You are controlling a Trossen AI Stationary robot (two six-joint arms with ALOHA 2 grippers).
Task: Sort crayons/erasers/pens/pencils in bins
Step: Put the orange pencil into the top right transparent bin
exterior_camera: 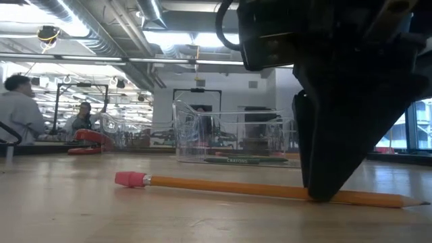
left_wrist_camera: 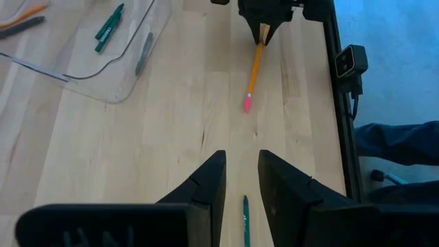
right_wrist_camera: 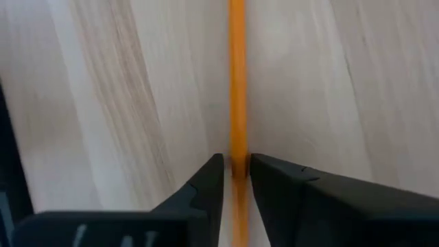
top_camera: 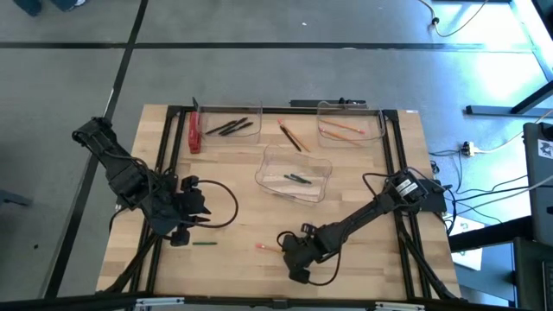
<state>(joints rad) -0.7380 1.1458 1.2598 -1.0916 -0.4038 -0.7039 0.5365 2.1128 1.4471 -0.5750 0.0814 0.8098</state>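
Observation:
An orange pencil (exterior_camera: 223,185) with a pink eraser end (top_camera: 259,247) lies flat on the wooden table near its front edge. My right gripper (right_wrist_camera: 236,165) points down over it, narrowly open, with one finger on each side of the shaft. My left gripper (left_wrist_camera: 241,161) hangs open above the front left of the table, over a green crayon (left_wrist_camera: 245,219) that lies flat on the wood (top_camera: 204,244). Three clear bins stand farther back. The middle one (top_camera: 270,155) holds green crayons, the far left one (top_camera: 229,105) black pens, and the far right one (top_camera: 380,130) orange pencils. My right gripper's fingers (right_wrist_camera: 206,182) come from above and stand across the pencil's shaft (right_wrist_camera: 236,147), nearer its pointed end than its eraser. The pencil lies on the table along its whole length. I cannot tell whether the fingers touch it.
A red stapler (top_camera: 194,134) lies beside the far left bin. A loose pencil and a dark pen (top_camera: 292,136) lie between the two far bins. Black cables (top_camera: 220,203) loop over the wood near the left arm. People sit in the room beyond (exterior_camera: 20,108).

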